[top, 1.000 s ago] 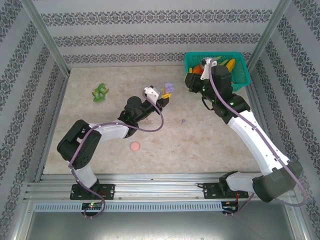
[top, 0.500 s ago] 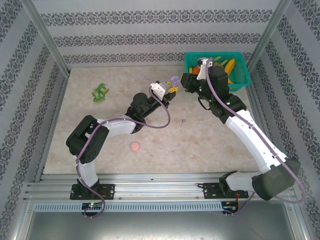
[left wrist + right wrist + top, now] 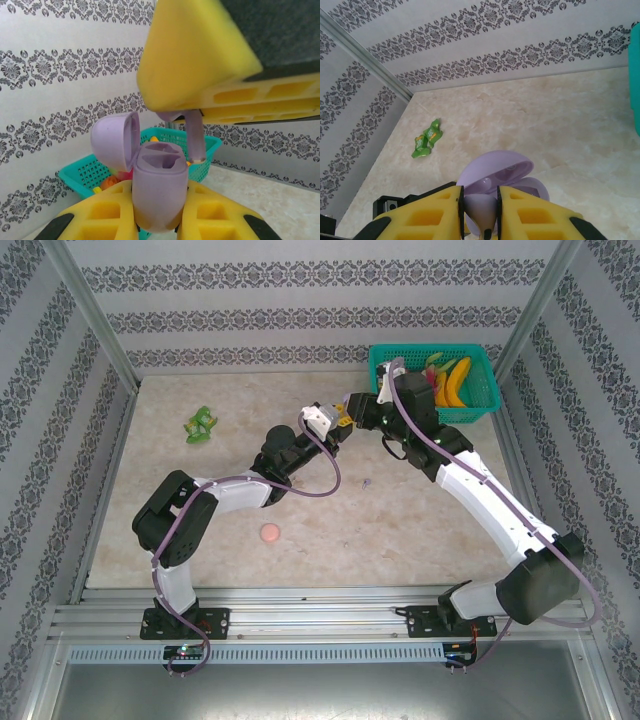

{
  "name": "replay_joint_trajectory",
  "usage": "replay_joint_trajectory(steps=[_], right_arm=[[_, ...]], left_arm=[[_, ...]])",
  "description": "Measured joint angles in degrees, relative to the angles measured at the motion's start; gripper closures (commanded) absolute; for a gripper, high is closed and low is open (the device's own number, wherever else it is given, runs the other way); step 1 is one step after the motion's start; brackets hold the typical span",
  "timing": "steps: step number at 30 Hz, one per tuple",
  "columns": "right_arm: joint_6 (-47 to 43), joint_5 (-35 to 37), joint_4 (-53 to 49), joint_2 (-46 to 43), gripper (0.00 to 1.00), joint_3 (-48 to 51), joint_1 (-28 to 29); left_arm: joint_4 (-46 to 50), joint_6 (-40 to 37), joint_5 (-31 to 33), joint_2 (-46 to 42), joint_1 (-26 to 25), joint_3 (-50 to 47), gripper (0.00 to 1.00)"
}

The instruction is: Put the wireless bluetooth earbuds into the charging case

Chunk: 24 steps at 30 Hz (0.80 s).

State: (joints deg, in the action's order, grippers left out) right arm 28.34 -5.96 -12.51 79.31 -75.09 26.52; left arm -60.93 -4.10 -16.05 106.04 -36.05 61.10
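Observation:
A lilac charging case (image 3: 159, 185) stands upright between the yellow fingers of my left gripper (image 3: 159, 212), which is shut on it. Its lid (image 3: 115, 140) is hinged open to the left and both sockets show empty. My right gripper (image 3: 480, 202) is shut on a lilac earbud (image 3: 481, 210). In the left wrist view the earbud's stem (image 3: 195, 137) hangs just above the case's right edge, apart from it. In the top view both grippers meet near the basket, left (image 3: 337, 420) and right (image 3: 357, 410). A second lilac earbud (image 3: 367, 483) lies on the table.
A teal basket (image 3: 482, 390) with yellow and orange items stands at the back right, close behind the right gripper. A round pink case (image 3: 269, 533) lies on the table at front centre. A green packet (image 3: 201, 424) lies at the back left.
The left gripper rose toward the basket with the case, then held still. The right gripper has moved left with the earbud, closing onto the open case.

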Motion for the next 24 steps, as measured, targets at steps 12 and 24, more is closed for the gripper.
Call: replay_joint_trajectory(steps=[12,24], right_arm=[[-0.02,0.04,1.55,-0.02,0.78,0.44,-0.15],[0.24,0.02,1.7,0.0,0.78,1.46,-1.68]], left_arm=[[0.04,0.02,-0.42,-0.96,-0.02,0.0,1.0],[0.11,0.02,-0.87,-1.29,0.0,0.0,1.0]])
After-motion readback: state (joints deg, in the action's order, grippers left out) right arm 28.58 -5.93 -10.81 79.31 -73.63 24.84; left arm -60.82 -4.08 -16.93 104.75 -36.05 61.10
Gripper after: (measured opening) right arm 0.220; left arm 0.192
